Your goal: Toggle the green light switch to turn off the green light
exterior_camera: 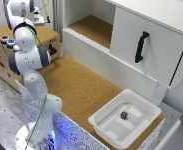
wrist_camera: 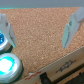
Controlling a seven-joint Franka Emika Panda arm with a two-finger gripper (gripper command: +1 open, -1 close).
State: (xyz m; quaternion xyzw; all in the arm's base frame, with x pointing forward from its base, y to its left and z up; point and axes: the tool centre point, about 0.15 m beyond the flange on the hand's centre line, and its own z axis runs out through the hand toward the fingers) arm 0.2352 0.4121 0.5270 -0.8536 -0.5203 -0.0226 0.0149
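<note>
Fingers over the button box, green cap lit

On top of the wooden box at about ten o'clock in the exterior view, the round buttons sit in a row beside the arm's upper joints. Only the red-capped button and the blue-capped button show clearly there; the green light switch is best seen from the wrist view, where its teal cap fills the corner at seven o'clock, glowing, so the green light reads as on. A second lit cap, bluer, peeks in at nine o'clock.

The gripper hangs above the cork surface, its fingers spread wide with nothing between them, and the switch lies off to one side of both tips.

My judgement: this is a rigid, fixed push-button, not something to take hold of. It wants a short, straight press on the middle of the cap with one fingertip; an off-centre push may slide off the smooth dome or catch the pale rim.
</note>
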